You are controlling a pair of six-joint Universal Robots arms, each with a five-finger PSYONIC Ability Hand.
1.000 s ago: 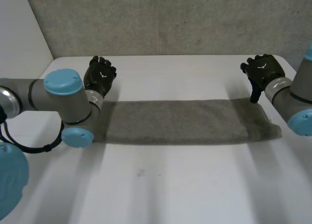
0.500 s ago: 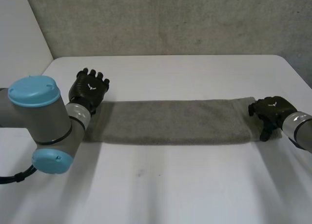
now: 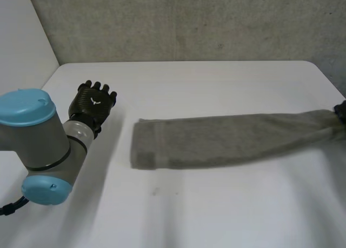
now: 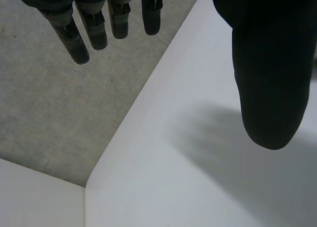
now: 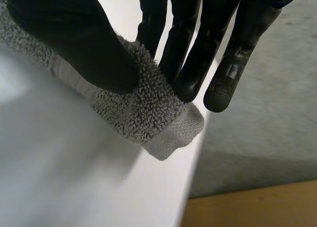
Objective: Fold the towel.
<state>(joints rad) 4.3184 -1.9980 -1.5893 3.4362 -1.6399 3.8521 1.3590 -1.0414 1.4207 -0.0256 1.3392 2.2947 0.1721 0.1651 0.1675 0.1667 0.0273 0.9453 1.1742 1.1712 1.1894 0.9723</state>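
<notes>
Right hand (image 5: pixel 74 39) pinches towel (image 3: pixel 227 140) end; left hand (image 3: pixel 96 103) fingers straight

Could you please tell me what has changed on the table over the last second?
The right hand came down onto the right end of the towel, pinched it between thumb and fingers, and dragged it rightwards across the table; its left end now lies clear of the left hand. Unchanged: the left hand stays open and empty, and the towel is still a long flat strip.
</notes>
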